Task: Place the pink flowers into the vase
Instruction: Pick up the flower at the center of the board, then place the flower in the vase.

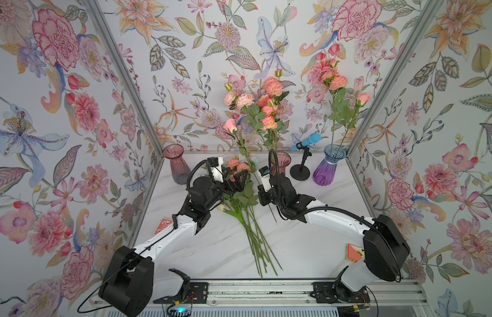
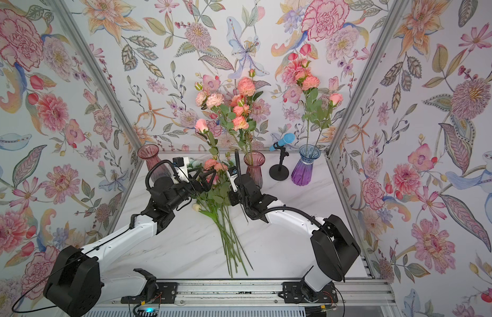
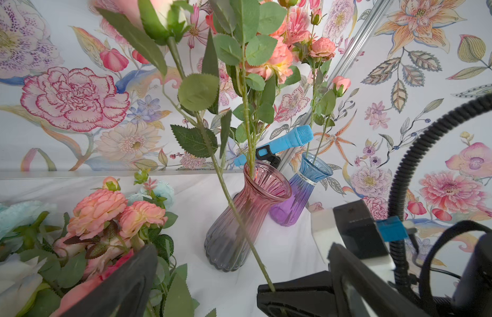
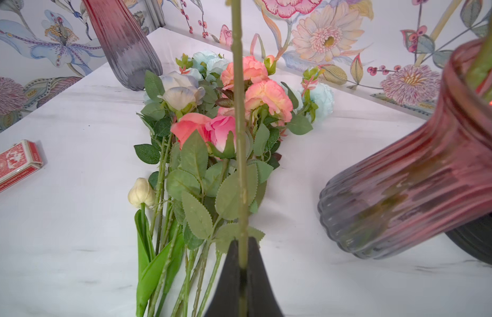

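Right tool [image 4: 242, 248] is pressed together, pinching the thin green stem of one pink rose [image 1: 230, 125] low down; we see it clearly in the right wrist view. The rose is lifted off the table [image 1: 308, 247] and tilted, with its bloom high and leaning toward the left arm's side. Its stem crosses just in front of the middle vase [image 1: 280, 163] but stays outside it, not in the mouth.

The middle vase is ribbed pink-to-grey glass, upright at the back of the table. It holds a bunch of pink and coral flowers [image 1: 266, 109].

Left tool [image 1: 235, 177] is spread wide with nothing between its jaws. It hovers over the blooms of the loose pile. We cannot tell if it touches them.

The pile lies flat mid-table between the two arms, stems toward the robot base. In it we see loose pink flowers [image 4: 255, 90] mixed with pale blue flowers [image 4: 320, 98] and a white bud [image 4: 140, 192].

A blue-purple vase [image 1: 328, 168] at back right holds more pink stems [image 1: 336, 82]. Another pink vase [image 1: 175, 164] stands at back left. A blue microphone [image 1: 306, 141] on a black stand sits between the middle and blue-purple vases. A red card box [image 4: 14, 162] lies on the table on the left arm's side.
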